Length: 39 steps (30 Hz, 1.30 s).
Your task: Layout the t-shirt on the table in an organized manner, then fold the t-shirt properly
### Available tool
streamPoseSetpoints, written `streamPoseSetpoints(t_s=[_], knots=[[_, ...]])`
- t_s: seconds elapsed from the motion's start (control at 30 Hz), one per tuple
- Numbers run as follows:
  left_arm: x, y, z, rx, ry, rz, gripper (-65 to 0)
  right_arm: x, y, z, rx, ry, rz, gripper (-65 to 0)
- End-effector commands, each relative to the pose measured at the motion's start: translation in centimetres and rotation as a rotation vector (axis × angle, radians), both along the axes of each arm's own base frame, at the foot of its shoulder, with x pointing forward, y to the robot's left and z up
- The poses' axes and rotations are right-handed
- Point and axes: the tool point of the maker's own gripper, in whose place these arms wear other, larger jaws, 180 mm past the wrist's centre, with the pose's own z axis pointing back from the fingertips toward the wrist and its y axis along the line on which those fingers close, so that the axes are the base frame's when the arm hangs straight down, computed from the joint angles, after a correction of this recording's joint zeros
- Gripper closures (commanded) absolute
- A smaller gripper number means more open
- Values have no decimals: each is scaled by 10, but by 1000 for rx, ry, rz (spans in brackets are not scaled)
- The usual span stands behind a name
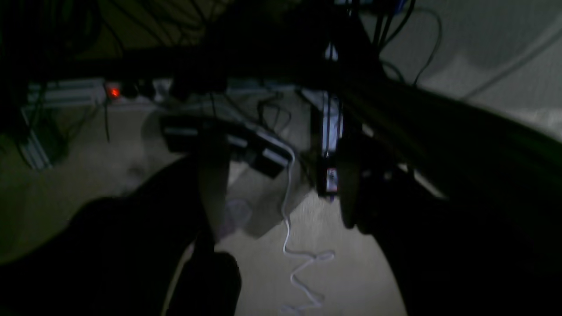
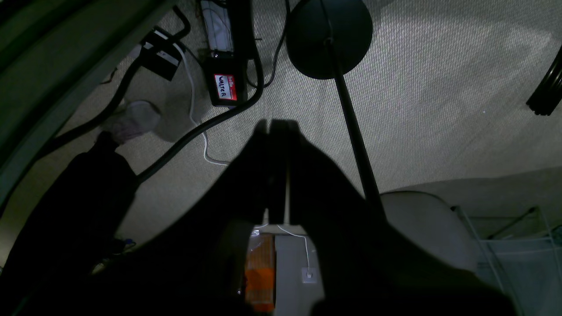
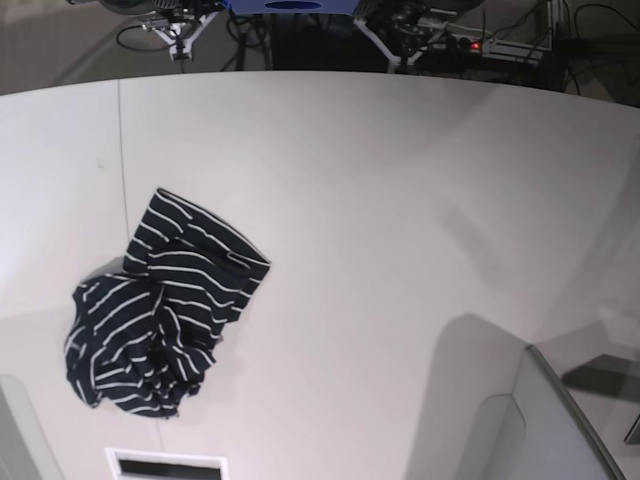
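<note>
Base view, near edge: the t-shirt (image 3: 155, 315) lies crumpled in a heap on the table (image 3: 400, 200), on that view's left half, with one folded flap extending up and to the right. No arm touches it. Beyond the heap, the white tabletop runs bare to its curved far edge, with a thin seam line on the left.

Right wrist view: the right gripper (image 2: 277, 131) hangs over carpeted floor, fingers pressed together, nothing between them. Past it stand a black lamp base (image 2: 328, 37) and a labelled black box (image 2: 225, 85).

Left wrist view: the left gripper (image 1: 281, 215) is dim and blurred; its fingers stand apart, holding nothing. A white cable (image 1: 292, 245) lies beyond
</note>
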Motion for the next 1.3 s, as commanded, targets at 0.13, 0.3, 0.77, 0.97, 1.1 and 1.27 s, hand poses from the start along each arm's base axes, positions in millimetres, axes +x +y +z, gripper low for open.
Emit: streamPoseSetpoints(t_s=[0.13, 0.3, 0.77, 0.97, 1.1, 1.27], knots=[[-21, 1, -1, 1, 28, -3, -360, 0, 0, 0, -3, 1, -11, 0], [-32, 2, -1, 2, 57, 0, -360, 0, 0, 0, -3, 1, -11, 0], [-36, 2, -2, 2, 74, 1, -360, 0, 0, 0, -3, 1, -11, 0], [-36, 2, -2, 2, 71, 2, -360, 0, 0, 0, -3, 1, -11, 0], [-36, 2, -2, 2, 71, 2, -360, 0, 0, 0, -3, 1, -11, 0], [-36, 2, -2, 2, 71, 2, -360, 0, 0, 0, -3, 1, -11, 0]])
